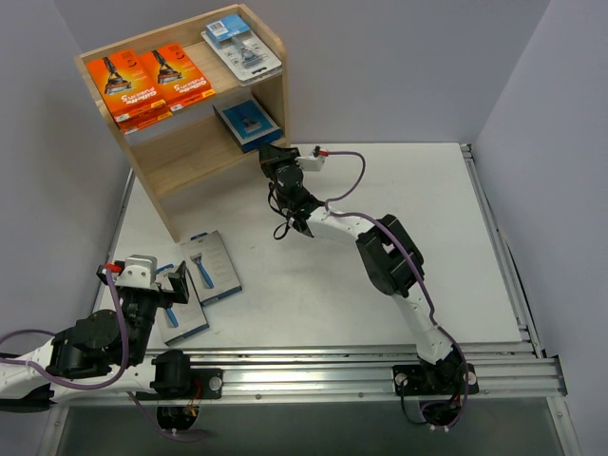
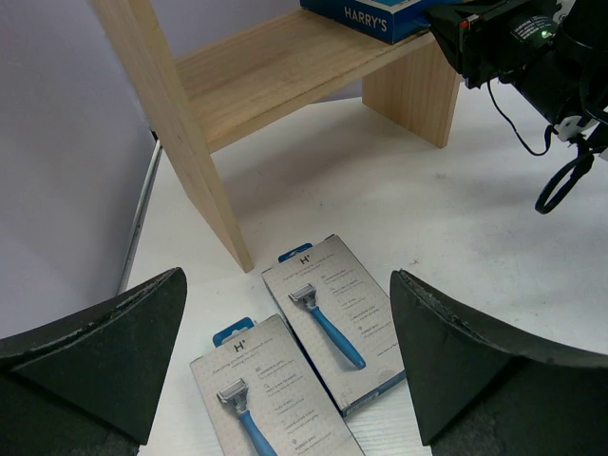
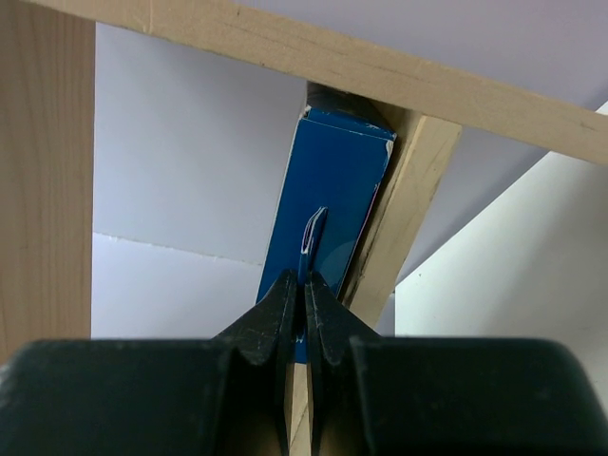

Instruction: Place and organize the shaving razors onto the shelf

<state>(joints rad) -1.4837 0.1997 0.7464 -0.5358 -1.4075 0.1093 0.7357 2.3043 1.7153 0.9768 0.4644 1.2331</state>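
The wooden shelf (image 1: 180,157) stands at the back left. Stacked orange razor boxes (image 1: 123,85) (image 1: 180,74) and a clear blister pack (image 1: 242,46) lie on its top. A blue razor box (image 1: 247,122) (image 3: 332,180) rests on the lower tier, and my right gripper (image 1: 273,157) (image 3: 304,283) is shut on its hang tab (image 3: 312,228). Two grey-and-blue razor boxes (image 2: 332,318) (image 2: 261,399) lie flat on the table by the shelf's near leg. My left gripper (image 1: 176,285) (image 2: 287,280) hovers over them, open, with nothing between its fingers (image 2: 104,351).
The shelf's side panel (image 2: 180,133) comes down just beyond the two table boxes. The right arm (image 1: 380,247) stretches across the table's middle with its cable looped. A metal rail (image 1: 361,366) runs along the near edge, and grey walls close in both sides.
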